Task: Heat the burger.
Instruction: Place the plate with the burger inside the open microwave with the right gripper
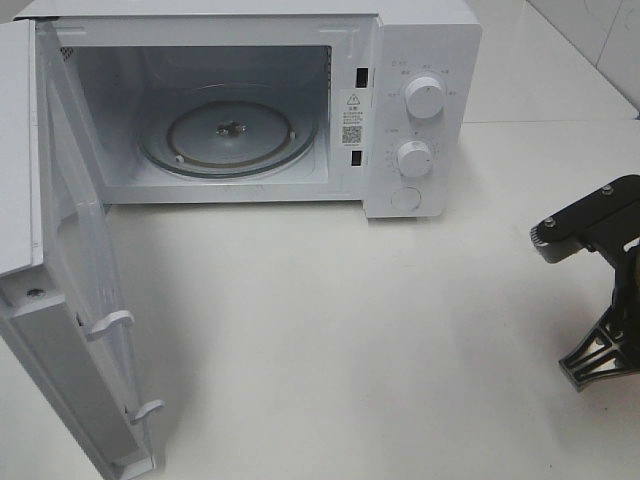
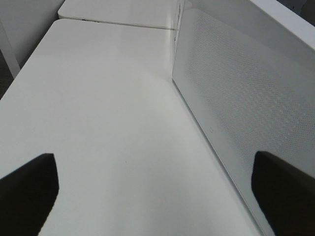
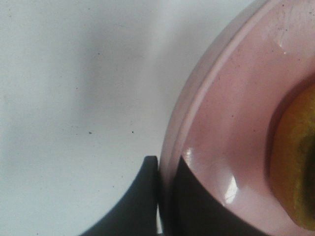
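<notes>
The burger [image 3: 295,167] is borne on a pink plate [image 3: 231,123] — rim pinched by the right gripper [image 3: 165,191]. The microwave [image 1: 420,60] is seen open on the white table [image 1: 350,350]; the left gripper [image 2: 157,196] is spread wide.

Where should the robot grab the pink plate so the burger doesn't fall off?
Grab the pink plate by its raised rim, coming in from the outer edge. The plate is flat and wide, so only that thin lip fits between the fingers. The burger sits further in, clear of the edge. The right gripper pinches it just so, one finger inside the rim and one outside.
</notes>
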Motion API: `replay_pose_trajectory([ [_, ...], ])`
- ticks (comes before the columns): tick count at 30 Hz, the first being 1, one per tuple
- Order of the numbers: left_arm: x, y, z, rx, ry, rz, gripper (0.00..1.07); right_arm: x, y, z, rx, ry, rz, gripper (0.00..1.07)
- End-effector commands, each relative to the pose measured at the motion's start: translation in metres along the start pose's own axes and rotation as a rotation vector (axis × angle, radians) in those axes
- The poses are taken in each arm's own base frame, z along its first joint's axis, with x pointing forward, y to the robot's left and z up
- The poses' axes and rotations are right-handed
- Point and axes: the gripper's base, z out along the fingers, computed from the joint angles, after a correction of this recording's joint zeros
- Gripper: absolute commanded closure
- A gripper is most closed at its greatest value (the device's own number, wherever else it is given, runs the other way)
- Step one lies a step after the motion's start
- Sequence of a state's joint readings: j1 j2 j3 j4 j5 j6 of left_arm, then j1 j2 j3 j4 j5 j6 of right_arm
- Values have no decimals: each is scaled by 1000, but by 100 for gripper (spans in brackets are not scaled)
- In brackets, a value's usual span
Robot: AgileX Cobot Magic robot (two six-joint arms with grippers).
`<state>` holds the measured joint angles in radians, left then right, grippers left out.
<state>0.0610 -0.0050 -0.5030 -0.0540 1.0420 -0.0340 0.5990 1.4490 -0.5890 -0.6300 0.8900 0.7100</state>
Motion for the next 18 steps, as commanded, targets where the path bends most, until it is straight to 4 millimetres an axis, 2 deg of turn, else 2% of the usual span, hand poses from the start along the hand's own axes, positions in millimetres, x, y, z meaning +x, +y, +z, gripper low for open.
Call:
replay_pose_trajectory([
  [1,2,0,-2,4,-27,1,7,3,-4,-4,67,-2,-52,107],
  [9,2,0,-2,4,-27,1,7,6,9,-14,72,-40,-124,107],
  [18,2,0,-2,4,-27,1,7,27,22,-23,60,-117,-234,107],
])
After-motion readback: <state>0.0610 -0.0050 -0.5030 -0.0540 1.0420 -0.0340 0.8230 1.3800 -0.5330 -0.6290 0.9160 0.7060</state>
